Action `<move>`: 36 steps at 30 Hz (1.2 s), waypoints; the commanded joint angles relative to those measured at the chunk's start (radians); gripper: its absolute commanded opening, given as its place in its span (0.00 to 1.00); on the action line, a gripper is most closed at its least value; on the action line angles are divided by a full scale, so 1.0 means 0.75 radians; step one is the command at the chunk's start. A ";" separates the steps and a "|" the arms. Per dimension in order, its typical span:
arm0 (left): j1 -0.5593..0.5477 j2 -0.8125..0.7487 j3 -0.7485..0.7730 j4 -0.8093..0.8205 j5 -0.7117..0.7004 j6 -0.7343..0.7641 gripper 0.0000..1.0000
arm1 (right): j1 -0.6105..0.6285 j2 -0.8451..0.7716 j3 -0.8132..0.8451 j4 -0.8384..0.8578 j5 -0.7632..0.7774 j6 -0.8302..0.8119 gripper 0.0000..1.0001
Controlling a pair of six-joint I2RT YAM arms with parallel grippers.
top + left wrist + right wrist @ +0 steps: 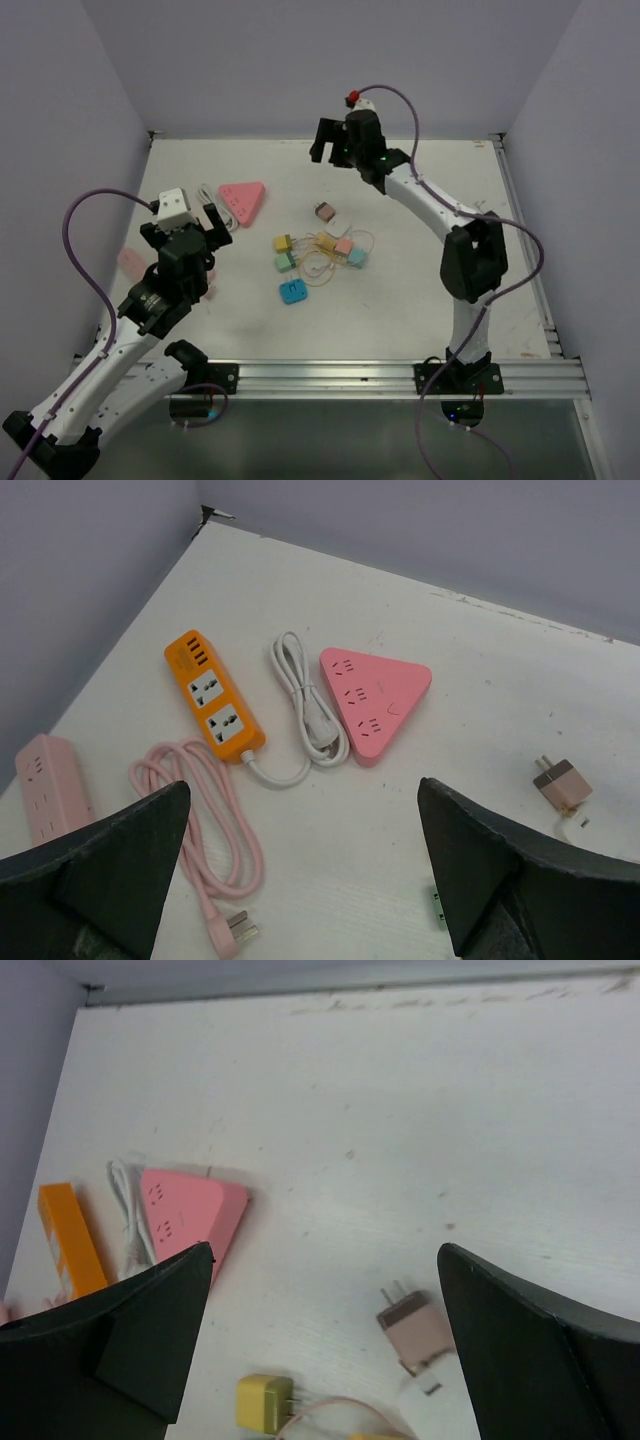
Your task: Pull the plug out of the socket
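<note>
A pink triangular socket (243, 198) lies at the left of the table, and I see no plug in its holes. It also shows in the left wrist view (375, 695) and the right wrist view (190, 1215). A rose-brown plug (323, 211) lies loose to its right, prongs bare (415, 1330) (562, 780). My left gripper (186, 232) hovers open and empty near the socket (305, 880). My right gripper (330, 148) hangs open and empty above the far middle of the table (325, 1350).
An orange power strip (215, 695) with a coiled white cord (310, 705) lies left of the socket. A pink strip (50, 785) with its pink cord (195, 820) lies by the left wall. Yellow (283, 243), green (284, 262) and blue (293, 291) plugs lie mid-table.
</note>
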 commanded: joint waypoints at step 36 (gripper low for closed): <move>0.007 -0.176 0.793 -0.668 0.051 0.035 0.99 | -0.342 -2.114 -0.816 -0.572 0.512 -0.491 0.99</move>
